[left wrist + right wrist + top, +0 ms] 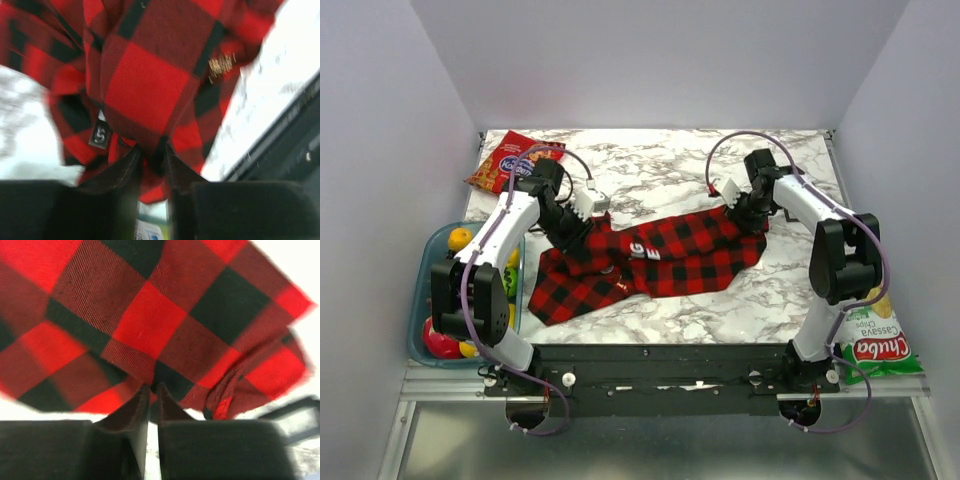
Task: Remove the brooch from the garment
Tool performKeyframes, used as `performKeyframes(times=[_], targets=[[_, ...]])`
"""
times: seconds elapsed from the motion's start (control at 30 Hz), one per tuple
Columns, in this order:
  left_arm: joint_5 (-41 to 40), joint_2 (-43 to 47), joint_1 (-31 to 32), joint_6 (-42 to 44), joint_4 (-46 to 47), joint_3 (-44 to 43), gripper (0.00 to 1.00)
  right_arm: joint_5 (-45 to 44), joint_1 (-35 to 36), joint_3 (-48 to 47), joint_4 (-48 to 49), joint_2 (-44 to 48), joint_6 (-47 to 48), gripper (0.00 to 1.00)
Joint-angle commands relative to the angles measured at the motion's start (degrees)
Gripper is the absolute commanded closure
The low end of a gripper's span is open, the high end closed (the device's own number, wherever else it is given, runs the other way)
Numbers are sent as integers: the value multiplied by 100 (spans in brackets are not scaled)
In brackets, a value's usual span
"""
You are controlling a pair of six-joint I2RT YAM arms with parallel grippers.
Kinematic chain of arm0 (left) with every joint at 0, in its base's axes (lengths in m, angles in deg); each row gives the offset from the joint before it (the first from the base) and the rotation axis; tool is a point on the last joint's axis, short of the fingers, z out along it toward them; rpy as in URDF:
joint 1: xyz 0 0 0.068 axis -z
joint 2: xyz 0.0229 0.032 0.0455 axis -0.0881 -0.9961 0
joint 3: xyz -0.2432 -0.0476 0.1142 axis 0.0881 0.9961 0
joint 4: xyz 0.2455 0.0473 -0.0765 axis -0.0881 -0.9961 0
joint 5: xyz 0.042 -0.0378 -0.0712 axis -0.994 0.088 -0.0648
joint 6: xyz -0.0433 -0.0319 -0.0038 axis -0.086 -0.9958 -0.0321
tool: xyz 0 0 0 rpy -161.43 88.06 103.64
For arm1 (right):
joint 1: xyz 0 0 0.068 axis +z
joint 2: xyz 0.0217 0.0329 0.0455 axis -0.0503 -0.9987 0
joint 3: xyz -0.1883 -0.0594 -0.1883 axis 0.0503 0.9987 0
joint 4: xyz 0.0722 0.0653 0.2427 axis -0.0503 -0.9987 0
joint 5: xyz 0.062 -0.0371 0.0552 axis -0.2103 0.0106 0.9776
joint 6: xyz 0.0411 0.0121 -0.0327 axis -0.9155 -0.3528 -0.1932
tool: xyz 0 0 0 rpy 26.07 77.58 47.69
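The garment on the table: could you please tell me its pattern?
Red-and-black checks cover the garment, clearest in the right wrist view.

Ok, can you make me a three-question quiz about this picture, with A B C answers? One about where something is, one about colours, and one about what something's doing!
1. Where is the blue tub of fruit?
A) beside the left arm
B) beside the right arm
C) under the table

2. What colours are the squares on the shirt?
A) blue and white
B) red and black
C) green and yellow

3. What is the left tool doing?
A) pinching shirt cloth
B) holding a banana
C) gaping wide over the crisps

Answers:
1 A: the blue tub sits at the table's left edge, next to that arm.
2 B: the shirt is checked red and black all over.
3 A: the wrist view shows a fold of shirt between the tool's fingers.
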Motion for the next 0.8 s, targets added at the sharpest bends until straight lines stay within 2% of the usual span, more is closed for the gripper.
performKeyframes(times=[0.0, 0.03, 0.1, 0.23, 0.37, 0.63, 0.77], targets=[[305, 340, -24, 233, -308, -99, 53, 688, -109, -613, -578, 173, 29, 70], [332, 341, -24, 198, -247, -187, 48, 865, -171, -826, -561, 173, -32, 67], [341, 271, -33, 92, -106, -468, 46, 1077, -233, -1265, -447, 16, -146, 57], [393, 7, -173, -84, -36, -794, 43, 815, -233, -2241, -209, -765, -296, 53], [420, -239, -515, -312, -44, -1005, 43, 612, -259, -3076, -472, -1601, -104, 51], [332, -389, -1298, -155, -202, -1181, 44, 1025, -365, -3272, -1333, -1980, 993, 47], [271, -468, -1333, -102, -291, -1208, 44, 867, -373, -3113, -1343, -1971, 1434, 45]])
